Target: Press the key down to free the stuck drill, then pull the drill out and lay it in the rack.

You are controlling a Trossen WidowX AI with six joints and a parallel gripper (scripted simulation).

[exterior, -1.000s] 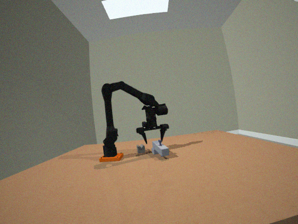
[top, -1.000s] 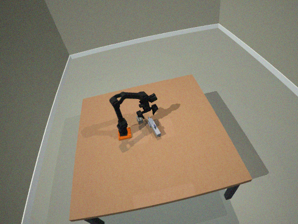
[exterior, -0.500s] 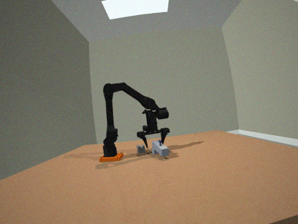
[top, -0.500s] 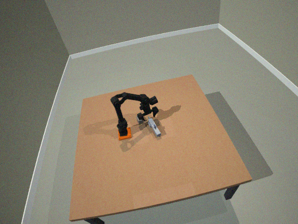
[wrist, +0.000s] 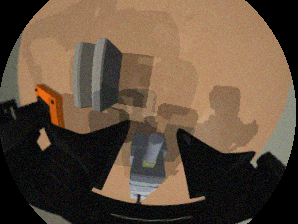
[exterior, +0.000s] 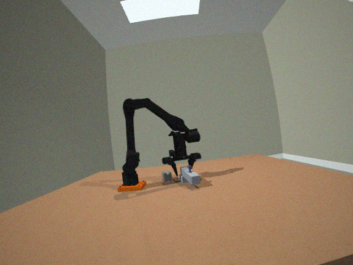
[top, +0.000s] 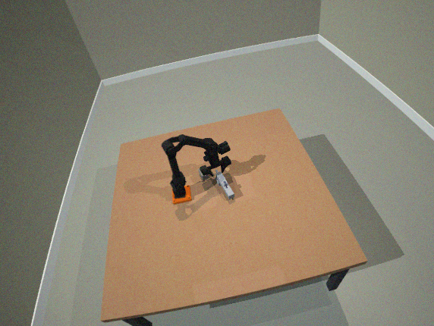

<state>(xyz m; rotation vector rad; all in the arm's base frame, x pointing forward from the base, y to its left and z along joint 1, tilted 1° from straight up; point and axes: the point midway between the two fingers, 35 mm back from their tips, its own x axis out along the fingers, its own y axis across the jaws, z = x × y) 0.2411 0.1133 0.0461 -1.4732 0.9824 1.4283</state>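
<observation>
A long grey-blue block (top: 226,186) (exterior: 192,177) (wrist: 147,172) stands on the table. A small upright key (exterior: 189,168) (wrist: 154,149) stands on its top. The drill (wrist: 138,198) seems to be the thin dark rod at the block's narrow end; most of it is hidden. The grey notched rack (top: 202,173) (exterior: 166,176) (wrist: 106,75) stands apart from the block, on the robot base's side. My gripper (top: 217,173) (exterior: 184,172) (wrist: 154,127) points down at the block's back end. Its fingers are open, one on each side, with gaps visible in the wrist view.
The orange base plate (top: 182,195) (exterior: 132,187) (wrist: 52,105) lies beyond the rack from the block. The rack is close to the outside of the finger on that side. The wooden table (top: 235,258) (exterior: 173,225) carries everything, and arm shadows fall around the block.
</observation>
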